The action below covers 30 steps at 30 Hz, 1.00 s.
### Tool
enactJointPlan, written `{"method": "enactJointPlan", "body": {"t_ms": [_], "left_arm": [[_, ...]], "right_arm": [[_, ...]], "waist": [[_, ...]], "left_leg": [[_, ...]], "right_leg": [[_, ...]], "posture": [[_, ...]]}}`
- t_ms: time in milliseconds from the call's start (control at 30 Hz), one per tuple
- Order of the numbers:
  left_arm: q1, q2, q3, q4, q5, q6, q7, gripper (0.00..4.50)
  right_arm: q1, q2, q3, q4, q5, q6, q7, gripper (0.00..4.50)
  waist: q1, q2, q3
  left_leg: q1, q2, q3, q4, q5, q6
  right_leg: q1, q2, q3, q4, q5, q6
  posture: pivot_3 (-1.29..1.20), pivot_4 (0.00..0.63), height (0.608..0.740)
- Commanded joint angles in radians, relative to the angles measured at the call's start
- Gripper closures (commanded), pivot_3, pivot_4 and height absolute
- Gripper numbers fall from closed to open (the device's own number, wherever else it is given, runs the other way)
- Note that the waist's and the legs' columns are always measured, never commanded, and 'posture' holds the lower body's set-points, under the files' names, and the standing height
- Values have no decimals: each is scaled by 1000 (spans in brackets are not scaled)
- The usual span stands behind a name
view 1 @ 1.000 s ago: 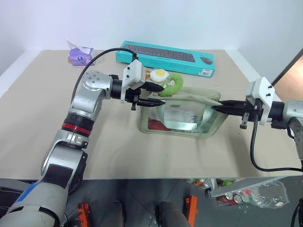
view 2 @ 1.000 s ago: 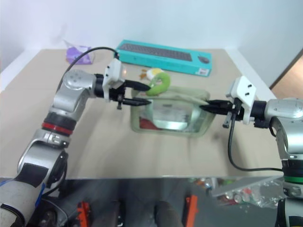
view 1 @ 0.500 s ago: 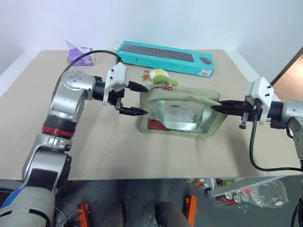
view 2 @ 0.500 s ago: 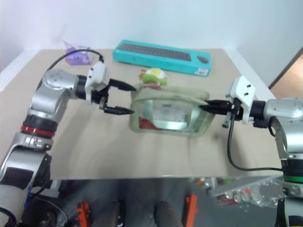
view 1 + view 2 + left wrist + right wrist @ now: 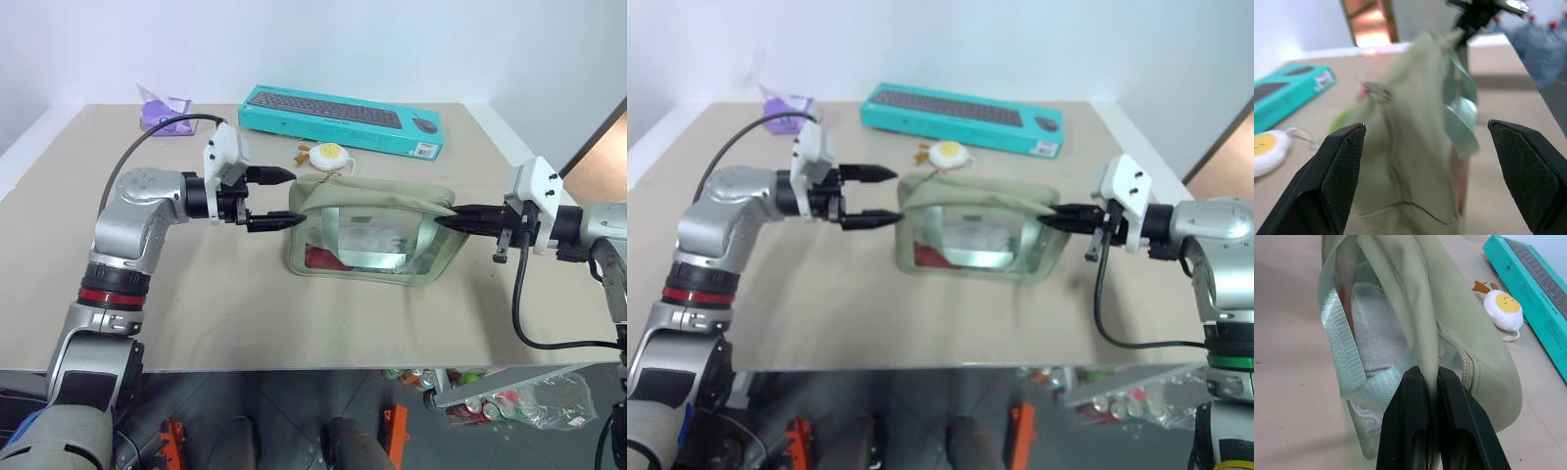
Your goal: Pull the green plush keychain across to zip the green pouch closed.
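Note:
The green pouch (image 5: 372, 235) stands upright mid-table, its top drawn taut. My right gripper (image 5: 440, 219) is shut on the fabric at the pouch's right end, and the right wrist view shows its fingers (image 5: 1409, 396) pinching the sage cloth beside the zipper. My left gripper (image 5: 292, 198) is open and holds nothing, its tips just short of the pouch's left end. In the left wrist view the green plush keychain (image 5: 1343, 120) is a lime blur low against the pouch's far side, below its pink clasp (image 5: 1373, 90). From the head views the keychain is hidden behind the pouch.
A yellow-and-white egg trinket (image 5: 326, 155) lies just behind the pouch. Farther back are a teal keyboard box (image 5: 343, 117) and, at the far left, a purple item (image 5: 165, 114). The table's front edge (image 5: 294, 370) runs below the pouch.
My left gripper let go of the green plush keychain, opened wide and drew back left from the pouch. The keychain dropped behind the pouch top. The right gripper stayed put.

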Motion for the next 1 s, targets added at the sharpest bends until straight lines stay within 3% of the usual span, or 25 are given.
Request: {"method": "enactJointPlan", "body": {"t_ms": [33, 200, 467, 600, 900, 1000], "left_arm": [[39, 10, 25, -75, -20, 6, 32, 344], [153, 3, 24, -197, -45, 40, 82, 344], [241, -103, 34, -236, -25, -11, 265, 344], [251, -125, 25, -226, -10, -30, 314, 1408], [239, -108, -2, -198, -1, -65, 282, 4465], [237, -99, -11, -195, -7, -64, 258, 4465]], "right_arm": [[-16, -6, -9, -7, 1, -9, 2, 4500], [-2, -11, -18, -19, 5, -6, 3, 4500], [1, -12, -22, -23, 8, -2, 2, 4500], [1, -10, -21, -24, 9, -2, -1, 4500], [9, -7, -24, -35, 14, 3, -4, 4500], [16, -7, -28, -46, 24, 17, -8, 4500]], "waist": [[0, 0, 0], [1, 0, 0], [1, 0, 0], [1, 0, 0], [1, 0, 0], [0, 0, 0]], "left_leg": [[0, 0, 0, 0, 0, 0], [0, 0, 0, 0, 0, 0], [1, 1, 1, 2, 0, 0], [1, 0, 1, 2, 1, 0], [1, 0, 1, 1, 1, 0], [1, 0, 1, 1, 1, 0]], "right_leg": [[0, 0, 0, 0, 0, 0], [0, 0, 0, 0, 1, -1], [1, 0, 1, 0, 1, 1], [1, 0, 1, 0, 1, 1], [1, 0, 1, 0, 1, 1], [1, 0, 1, 0, 1, 1]], "posture": [[0, 150, 740], [0, 150, 740], [0, 150, 740], [0, 150, 740], [0, 150, 740], [0, 150, 740]]}}
